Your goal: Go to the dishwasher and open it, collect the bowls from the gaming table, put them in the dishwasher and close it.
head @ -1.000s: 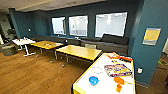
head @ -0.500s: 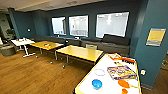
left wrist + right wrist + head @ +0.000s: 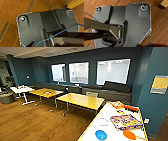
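The gaming table [image 3: 110, 113], white-topped with a yellow edge, fills the lower right of the head view. On it lie three bowls: a blue bowl [image 3: 101, 135] at the near end, an orange bowl [image 3: 129, 135] to its right, and a pale bowl with a purplish rim [image 3: 102, 121] a little farther back. A slice of a yellow edge [image 3: 76, 3] shows in the left wrist view. Both wrist views look down past the robot's dark plate at wood floor [image 3: 159, 25]. The dishwasher is out of view.
A colourful game box [image 3: 125, 122] and smaller orange boxes [image 3: 117, 105] share the gaming table. Two yellow-topped tables [image 3: 80, 100] [image 3: 47, 92] and a white table [image 3: 21, 89] stand ahead. A dark bench [image 3: 115, 89] lines the windows. A blue wall [image 3: 155, 104] rises at right. Wood floor [image 3: 37, 122] opens left.
The whole head picture has shifted: the gaming table and its bowls now sit lower and farther right, so the camera has moved. The bowls keep their places on the table.
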`<state>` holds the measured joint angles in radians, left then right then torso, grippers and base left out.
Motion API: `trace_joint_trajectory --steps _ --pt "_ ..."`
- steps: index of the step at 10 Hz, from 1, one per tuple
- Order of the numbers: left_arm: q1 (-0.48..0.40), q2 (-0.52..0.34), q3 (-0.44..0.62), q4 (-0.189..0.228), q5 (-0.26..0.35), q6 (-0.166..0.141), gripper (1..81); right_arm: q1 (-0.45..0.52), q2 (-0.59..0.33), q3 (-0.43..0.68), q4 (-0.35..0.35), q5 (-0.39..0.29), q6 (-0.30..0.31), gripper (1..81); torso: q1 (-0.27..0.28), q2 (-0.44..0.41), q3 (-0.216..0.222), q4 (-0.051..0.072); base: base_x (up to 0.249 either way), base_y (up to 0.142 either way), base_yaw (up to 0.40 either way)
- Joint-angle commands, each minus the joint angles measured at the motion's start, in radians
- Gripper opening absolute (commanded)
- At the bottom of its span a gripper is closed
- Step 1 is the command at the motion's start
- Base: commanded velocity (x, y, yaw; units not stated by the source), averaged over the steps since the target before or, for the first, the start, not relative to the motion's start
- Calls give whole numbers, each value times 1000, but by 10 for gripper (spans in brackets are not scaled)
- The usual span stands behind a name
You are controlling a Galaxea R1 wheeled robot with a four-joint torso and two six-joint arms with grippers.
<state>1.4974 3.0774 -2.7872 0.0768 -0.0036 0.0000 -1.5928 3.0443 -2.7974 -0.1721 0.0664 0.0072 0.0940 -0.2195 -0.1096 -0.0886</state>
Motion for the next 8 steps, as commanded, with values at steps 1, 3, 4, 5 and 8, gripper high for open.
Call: trace_joint_trajectory --steps 1,3,4,5,8 --pt "-53 1 0 -5 50 5 811 46 0 -2 -1 -50 -3 811 0 0 0 0 146 78 0" --pt "-55 3 0 -5 48 5 811 46 0 -2 -1 -50 -3 811 0 0 0 0 146 78 0" --pt "-53 1 0 -5 50 5 811 46 0 -2 -1 -50 -3 811 0 0 0 0 136 66 0" --pt "-53 1 0 -6 50 3 811 46 0 -2 -1 -50 -3 811 0 0 0 0 134 61 0" --pt "-53 3 0 -6 50 2 811 46 -2 -2 -1 -50 -3 811 2 1 0 0 31 0 0"
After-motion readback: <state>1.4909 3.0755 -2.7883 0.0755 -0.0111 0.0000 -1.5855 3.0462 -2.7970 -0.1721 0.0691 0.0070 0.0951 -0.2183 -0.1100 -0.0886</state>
